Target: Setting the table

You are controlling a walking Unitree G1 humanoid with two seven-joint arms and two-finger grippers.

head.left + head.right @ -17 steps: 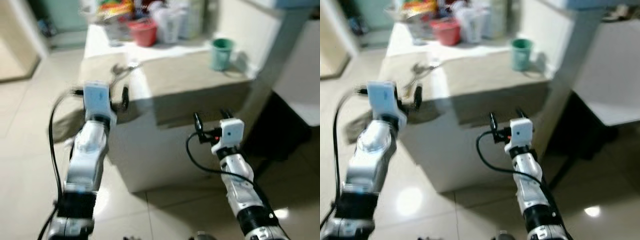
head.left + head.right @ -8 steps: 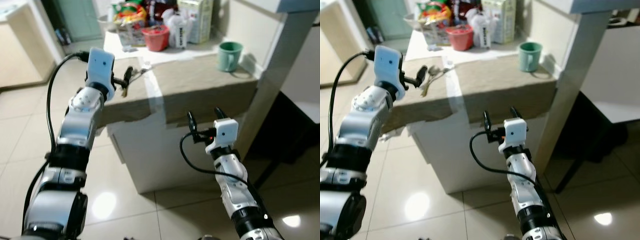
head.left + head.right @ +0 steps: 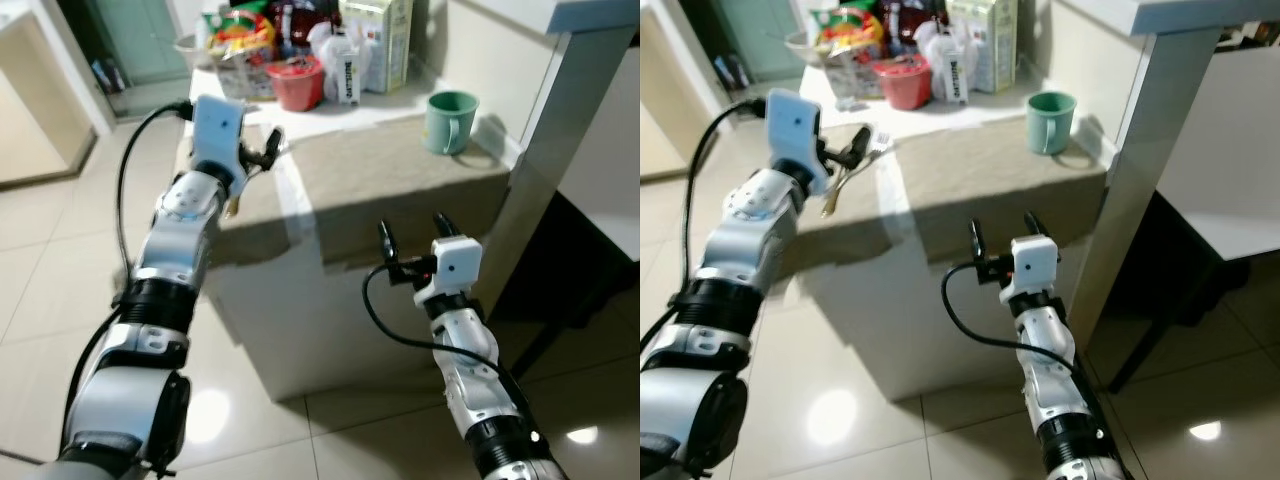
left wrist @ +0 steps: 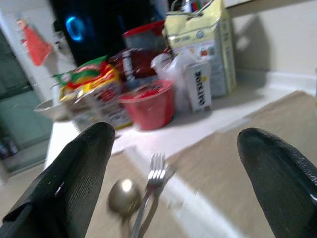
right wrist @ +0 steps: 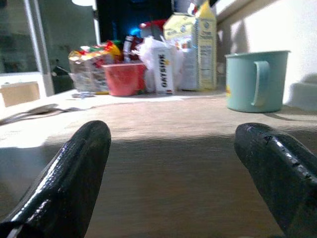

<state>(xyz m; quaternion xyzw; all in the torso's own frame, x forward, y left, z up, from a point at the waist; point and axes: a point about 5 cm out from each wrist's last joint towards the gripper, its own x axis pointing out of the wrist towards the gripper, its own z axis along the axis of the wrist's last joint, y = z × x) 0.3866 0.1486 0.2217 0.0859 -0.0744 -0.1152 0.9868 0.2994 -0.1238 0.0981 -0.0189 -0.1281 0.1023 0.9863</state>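
Currently: my left gripper (image 4: pixel 173 163) fingers spread wide, above the counter (image 3: pixel 400 175) | my right gripper (image 5: pixel 173 168) fingers wide, at counter edge | cutlery: one fork (image 4: pixel 154 174), one spoon (image 4: pixel 124 196), side by side ahead of left gripper | judged light, stiff, slippery metal; pinch mid-handle | one green mug (image 3: pixel 449 121) near wall.

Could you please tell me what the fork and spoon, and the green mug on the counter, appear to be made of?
The shiny silver fork and golden spoon look like polished metal, since both catch bright glints. The pale green handled mug shows a smooth, matte, even surface, so plastic or glazed ceramic; I cannot tell which.
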